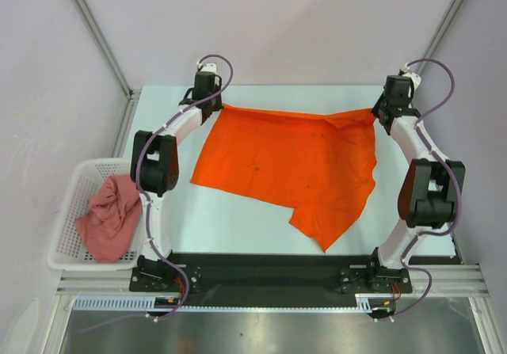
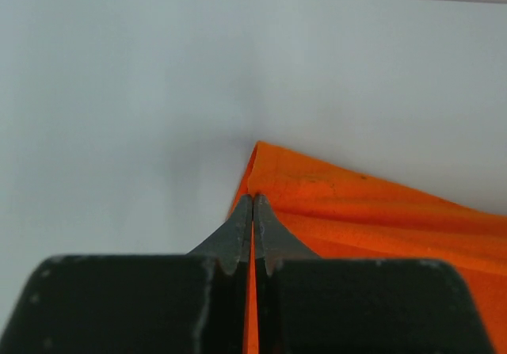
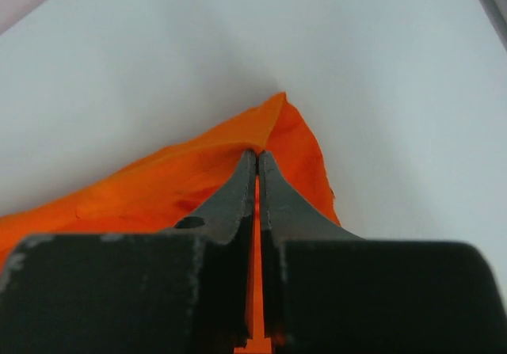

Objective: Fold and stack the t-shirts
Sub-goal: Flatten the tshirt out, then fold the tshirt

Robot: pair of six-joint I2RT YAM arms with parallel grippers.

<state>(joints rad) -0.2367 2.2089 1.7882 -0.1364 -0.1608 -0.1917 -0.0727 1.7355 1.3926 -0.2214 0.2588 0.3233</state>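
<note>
Orange cloth pinched only at its two far corners is the weak point. Each grip on the orange t-shirt (image 1: 293,168) takes in very little fabric, so a quick pull, or a pull harder on one side, could probably slip a corner free and drop that side in a heap. The shirt lies mostly spread on the white table (image 1: 238,227), with its far edge drawn fairly taut between the arms. Its near edge is ragged, with a long flap trailing toward the right arm's base. If the shirt is dragged or lifted, I judge that flap may curl under and spoil the fold. The left gripper (image 2: 253,199) has its jaws pressed together on the far-left corner, and a thin line of orange shows between them. The right gripper (image 3: 258,156) is clamped the same way on the far-right corner, with cloth peaking just past its tips. The salmon-pink t-shirt (image 1: 109,215) sits crumpled in the white lattice basket (image 1: 70,181) beside the table's left edge, untouched.
</note>
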